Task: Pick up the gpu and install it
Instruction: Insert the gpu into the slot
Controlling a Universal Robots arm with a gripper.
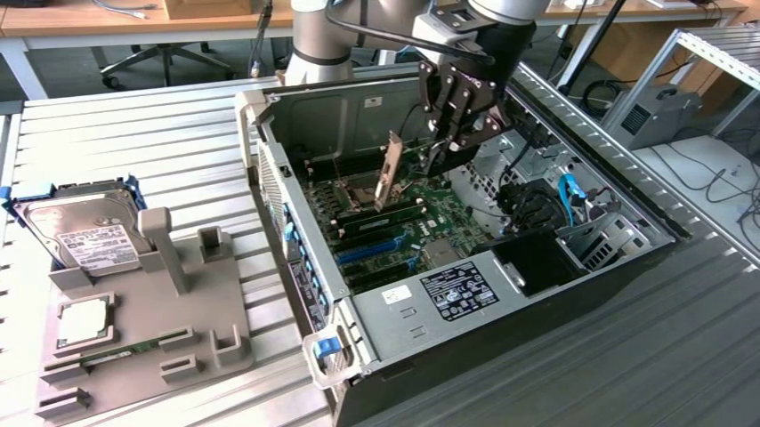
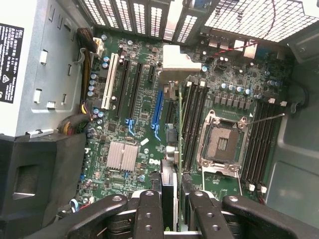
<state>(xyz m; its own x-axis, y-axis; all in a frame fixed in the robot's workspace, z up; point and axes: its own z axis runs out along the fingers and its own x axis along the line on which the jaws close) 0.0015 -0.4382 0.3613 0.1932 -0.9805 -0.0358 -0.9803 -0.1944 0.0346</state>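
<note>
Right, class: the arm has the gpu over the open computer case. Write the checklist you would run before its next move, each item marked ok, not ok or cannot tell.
1. The gpu is held in the gripper: ok, the fingers close on its upper edge.
2. The card hangs edge-down inside the computer case: ok.
3. The blue expansion slot is free of obstructions: ok in the wrist view.
4. The card edge lines up with that slot: cannot tell.
5. The card's bracket faces the rear slot openings: cannot tell.
6. The hard drive on the holder tray stays out of the way: ok.
</note>
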